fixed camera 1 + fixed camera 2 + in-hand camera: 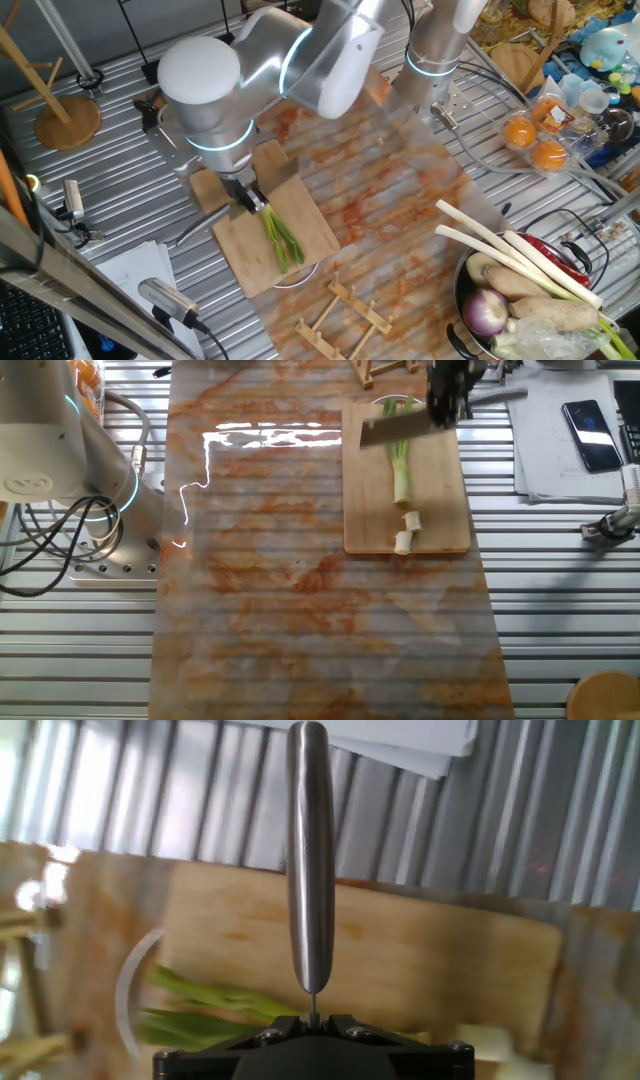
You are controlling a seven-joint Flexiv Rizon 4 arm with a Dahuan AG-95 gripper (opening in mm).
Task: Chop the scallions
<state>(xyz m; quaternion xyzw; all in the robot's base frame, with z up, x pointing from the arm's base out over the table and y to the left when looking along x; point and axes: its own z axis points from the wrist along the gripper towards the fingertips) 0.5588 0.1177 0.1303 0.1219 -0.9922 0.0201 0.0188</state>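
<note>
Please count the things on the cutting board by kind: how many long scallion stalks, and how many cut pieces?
Long scallion stalk: 1
Cut pieces: 2
Total on the board: 3

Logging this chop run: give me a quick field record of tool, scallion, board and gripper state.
tool: knife, blade over the scallion's green end
scallion: lies lengthwise on board
cut pieces: two white bits, past the white end
cutting board: wooden, on the mat
gripper: shut on knife blade
</note>
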